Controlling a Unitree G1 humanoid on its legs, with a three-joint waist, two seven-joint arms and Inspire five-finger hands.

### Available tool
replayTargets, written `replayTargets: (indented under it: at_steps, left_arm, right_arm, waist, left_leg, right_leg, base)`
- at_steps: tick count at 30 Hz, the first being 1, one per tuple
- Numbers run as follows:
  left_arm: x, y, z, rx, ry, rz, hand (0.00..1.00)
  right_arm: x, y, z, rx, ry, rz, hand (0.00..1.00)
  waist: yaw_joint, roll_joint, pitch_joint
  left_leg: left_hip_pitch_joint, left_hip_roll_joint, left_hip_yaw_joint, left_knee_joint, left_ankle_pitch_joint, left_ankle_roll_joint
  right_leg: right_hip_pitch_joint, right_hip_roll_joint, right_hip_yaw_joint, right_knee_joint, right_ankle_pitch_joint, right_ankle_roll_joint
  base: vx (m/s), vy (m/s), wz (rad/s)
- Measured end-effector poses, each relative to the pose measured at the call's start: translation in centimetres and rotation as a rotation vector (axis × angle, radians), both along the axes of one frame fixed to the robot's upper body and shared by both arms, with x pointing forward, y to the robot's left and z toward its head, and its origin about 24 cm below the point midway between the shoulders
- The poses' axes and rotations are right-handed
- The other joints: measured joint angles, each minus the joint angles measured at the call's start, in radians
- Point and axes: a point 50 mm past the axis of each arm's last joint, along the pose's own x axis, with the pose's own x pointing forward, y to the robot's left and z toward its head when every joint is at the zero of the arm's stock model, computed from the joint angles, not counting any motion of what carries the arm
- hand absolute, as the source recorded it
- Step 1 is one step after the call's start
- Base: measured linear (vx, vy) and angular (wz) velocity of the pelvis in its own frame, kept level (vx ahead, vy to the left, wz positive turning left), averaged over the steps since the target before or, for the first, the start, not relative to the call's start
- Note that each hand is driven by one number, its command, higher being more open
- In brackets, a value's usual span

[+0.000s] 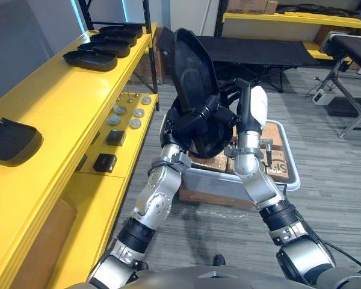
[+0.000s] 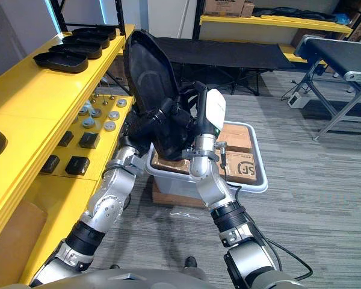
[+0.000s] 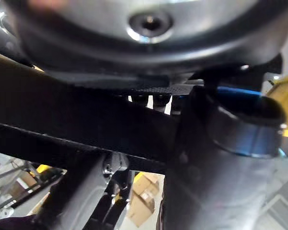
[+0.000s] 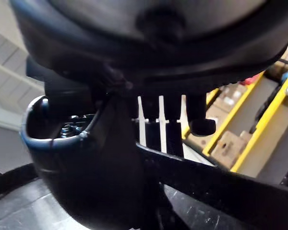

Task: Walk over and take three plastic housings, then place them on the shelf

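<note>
- Left eye status?
- I'm gripping a black housing (image 1: 195, 72) upright. My right hand (image 1: 225, 114) is curling round its lower end, my left hand is still open there, and the grey bin (image 1: 292, 174) is showing behind.
- Shelf?
- The yellow shelf (image 1: 54, 102) is running along my left, carrying a row of housings (image 1: 105, 42) at the far end and a lone housing (image 1: 9, 141) nearer.

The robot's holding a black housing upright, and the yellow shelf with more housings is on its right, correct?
No: the yellow shelf is on the robot's left, as the left eye view shows. The black housing is held upright, and more housings lie on that shelf.
</note>
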Motion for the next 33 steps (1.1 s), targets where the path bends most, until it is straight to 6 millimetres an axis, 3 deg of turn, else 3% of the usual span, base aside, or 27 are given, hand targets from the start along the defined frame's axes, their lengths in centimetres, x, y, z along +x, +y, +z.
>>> replayTargets:
  at_steps: [4, 10, 19, 28, 29, 33]
  left_arm:
    - [0.7, 0.9, -1.3, -0.005, 0.065, 0.003, 0.00]
    - [1.1, 1.3, -4.3, 0.183, 0.150, -0.158, 0.00]
    - [1.5, 1.5, -4.9, 0.405, 0.125, -0.287, 0.00]
    - [1.3, 2.2, -5.6, 0.377, 0.157, -0.327, 0.00]
    - [1.2, 2.4, -5.8, 0.367, 0.168, -0.335, 1.00]
    - [1.0, 2.1, -6.2, 0.349, 0.191, -0.367, 1.00]
  right_arm:
    - [-0.2, 0.2, 0.0, 0.016, -0.017, 0.004, 0.00]
    - [-1.6, -0.7, -1.1, 0.008, -0.015, 0.006, 0.00]
    - [-2.0, -1.6, -1.9, -0.038, 0.016, -0.010, 0.00]
    - [-2.1, -1.5, -2.2, -0.075, 0.031, 0.008, 0.00]
    - [-2.1, -1.4, -2.3, -0.079, 0.036, 0.013, 0.00]
    - [-2.1, -1.7, -2.4, -0.098, 0.043, 0.008, 0.00]
  waist:
    - [-0.003, -0.001, -0.006]
    - [-0.001, -0.012, -0.015]
    - [-0.012, -0.018, -0.015]
    - [-0.029, -0.019, -0.014]
    - [-0.030, -0.018, -0.014]
    - [-0.029, -0.019, -0.013]
  left_leg:
    - [0.001, 0.000, 0.000, -0.001, 0.000, 0.000]
    - [-0.002, 0.001, 0.000, 0.007, -0.004, -0.001]
    - [-0.015, 0.005, 0.001, 0.033, -0.022, -0.003]
    - [-0.022, 0.005, 0.005, 0.054, -0.037, -0.002]
    - [-0.023, 0.005, 0.007, 0.062, -0.043, -0.002]
    - [-0.026, 0.005, 0.009, 0.076, -0.052, -0.002]
  right_leg:
    - [0.000, 0.000, 0.000, 0.000, 0.000, 0.000]
    - [0.003, 0.000, 0.001, -0.002, 0.000, -0.001]
    - [0.001, 0.003, 0.004, -0.002, -0.002, -0.004]
    - [0.000, 0.003, 0.012, -0.002, -0.002, -0.004]
    - [0.001, 0.003, 0.015, -0.002, -0.002, -0.004]
    - [0.003, 0.002, 0.017, -0.002, -0.002, -0.004]
  base:
    - [0.00, 0.000, 0.00]
    - [0.00, 0.000, 0.00]
    - [0.00, 0.000, 0.00]
    - [0.00, 0.002, -0.01]
    - [-0.01, 0.011, -0.07]
    - [0.00, 0.003, -0.01]
